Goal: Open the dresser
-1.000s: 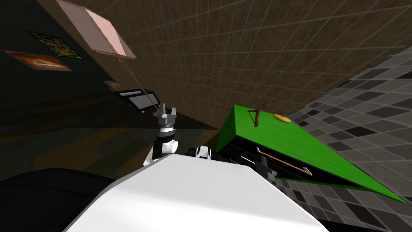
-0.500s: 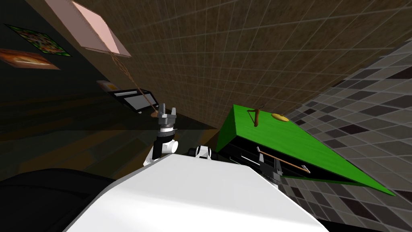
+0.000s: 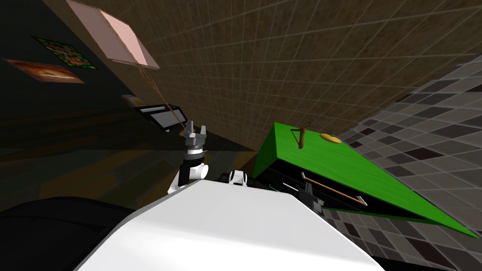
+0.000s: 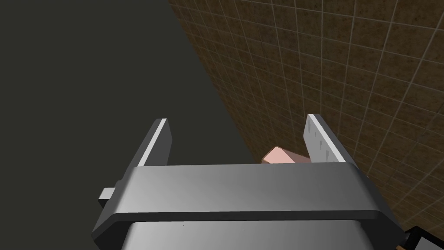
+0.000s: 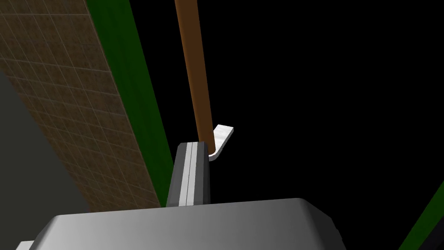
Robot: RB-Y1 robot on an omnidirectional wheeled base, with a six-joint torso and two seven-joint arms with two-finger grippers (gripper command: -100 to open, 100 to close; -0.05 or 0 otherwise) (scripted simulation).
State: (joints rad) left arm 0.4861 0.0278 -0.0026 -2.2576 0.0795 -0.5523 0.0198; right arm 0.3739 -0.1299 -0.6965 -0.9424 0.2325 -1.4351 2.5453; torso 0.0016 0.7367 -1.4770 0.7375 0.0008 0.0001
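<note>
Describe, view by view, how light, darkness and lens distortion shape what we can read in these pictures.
Head view: the wide lens tilts the room and splays the tiled walls; the green dresser glows, the left side is dim. Left wrist view: left gripper evenly lit, jaws open. Right wrist view: right gripper, jaws together, and brown handle stand against a black area.

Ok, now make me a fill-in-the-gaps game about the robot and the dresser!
The dresser has a ___ top. Its bar handle is coloured ___. The left gripper has its fingers ___ (open or shut). The right gripper, by the handle's end, has its fingers ___ (open or shut).
Missing words: green, brown, open, shut.
</note>
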